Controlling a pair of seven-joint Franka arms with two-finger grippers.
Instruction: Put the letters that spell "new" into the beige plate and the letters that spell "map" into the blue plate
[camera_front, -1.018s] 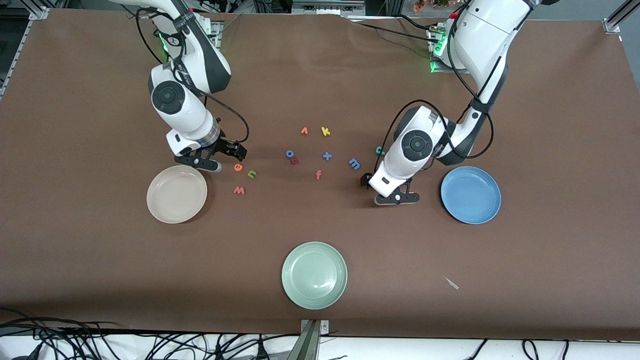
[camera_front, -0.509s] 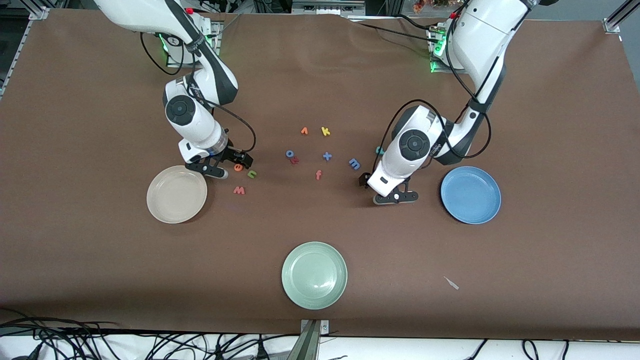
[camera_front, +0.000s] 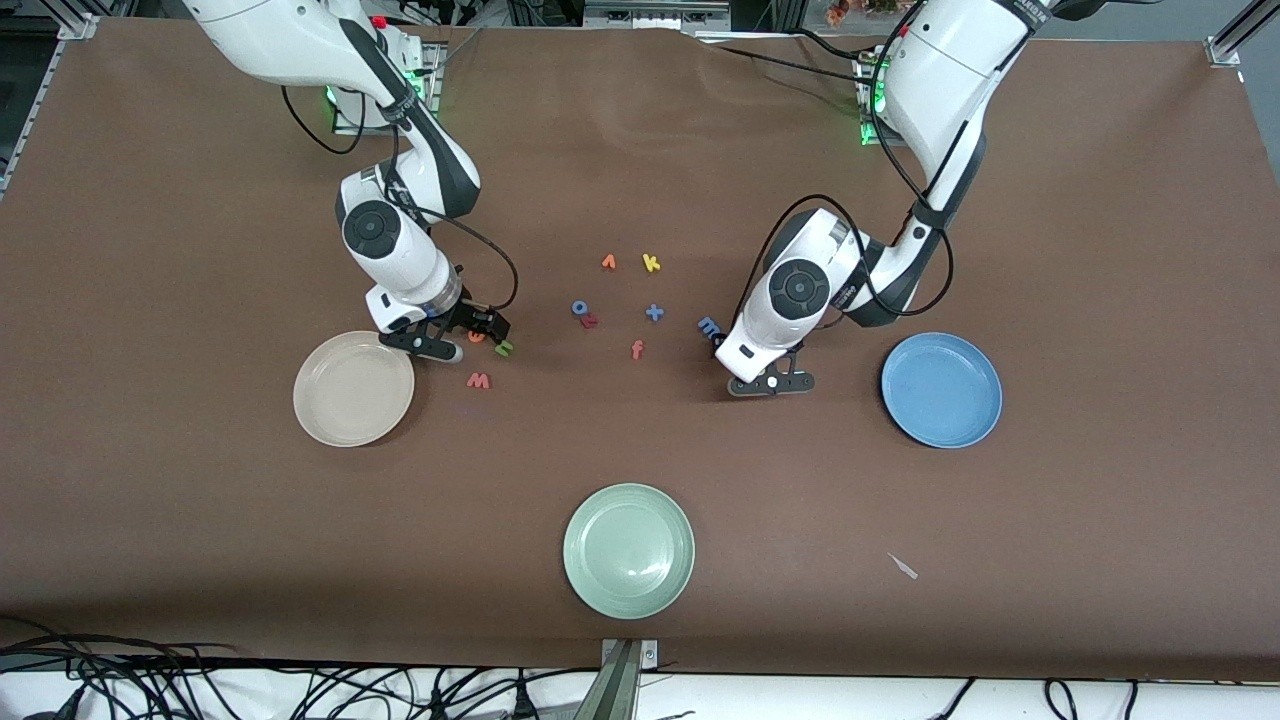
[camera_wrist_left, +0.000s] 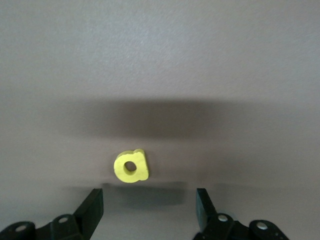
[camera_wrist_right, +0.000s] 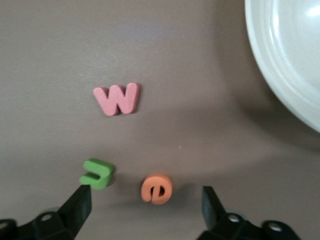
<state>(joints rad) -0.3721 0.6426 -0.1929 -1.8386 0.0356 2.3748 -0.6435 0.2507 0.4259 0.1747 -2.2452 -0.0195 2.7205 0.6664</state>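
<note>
Front view: beige plate (camera_front: 353, 389) at the right arm's end of the table, blue plate (camera_front: 941, 389) at the left arm's end, both without letters, and a pale green plate (camera_front: 629, 550) nearer the camera between them. Right gripper (camera_front: 452, 334) hangs low just beside the beige plate's rim, over the orange "e" (camera_wrist_right: 156, 188) and green "n" (camera_wrist_right: 96, 173). In its wrist view the fingers stand wide apart and hold nothing; the "e" lies between them, the "n" just inside one fingertip, and the pink "w" (camera_wrist_right: 116, 98) a little ahead, apart. Left gripper (camera_front: 768, 383) is low between the blue "m" (camera_front: 709, 325) and the blue plate; its fingers are parted and bare, and the yellow "a" (camera_wrist_left: 131, 167) lies just ahead of the gap, left of its centre. Teal "p" is not visible.
</note>
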